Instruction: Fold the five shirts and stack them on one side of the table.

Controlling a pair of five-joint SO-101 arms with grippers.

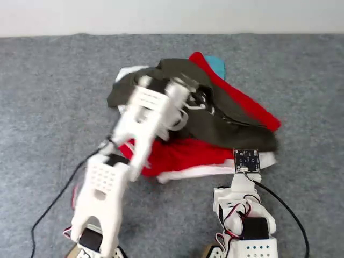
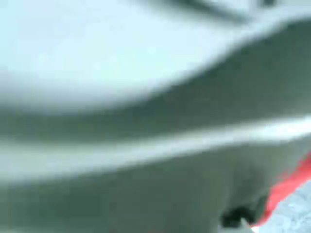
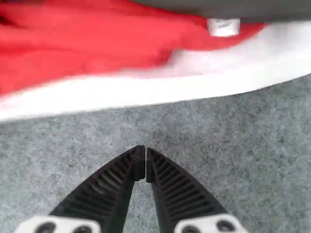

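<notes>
A tangled heap of unfolded shirts (image 1: 204,123) lay in the middle of a grey carpeted table (image 1: 43,97). A dark shirt (image 1: 231,126) was draped on top, its long axis slanting from the far left to the near right. Under it lay a red shirt (image 1: 177,153), and under that a white shirt (image 1: 207,171) whose edge stuck out along the near side of the heap. A teal shirt (image 1: 216,64) peeked out at the far edge.

The left arm (image 1: 107,183) stretched from the near left corner over the heap, and the left gripper (image 1: 185,99) sat on the dark shirt. Whether it was open or closed could not be told. In its wrist view, dark cloth lay very close to the lens, with a sliver of red beside it.

The right arm (image 1: 244,215) was folded back at the near right. The right gripper (image 3: 145,167) hung just above bare table with its jaws together, tips touching, holding nothing. The white shirt's edge lay straight ahead of the tips, near but apart from them, with the red shirt behind it.

No shirt looked folded or stacked. The left gripper was the nearer one to the top shirt, so pulling the dark shirt off the heap seemed the likely step.
</notes>
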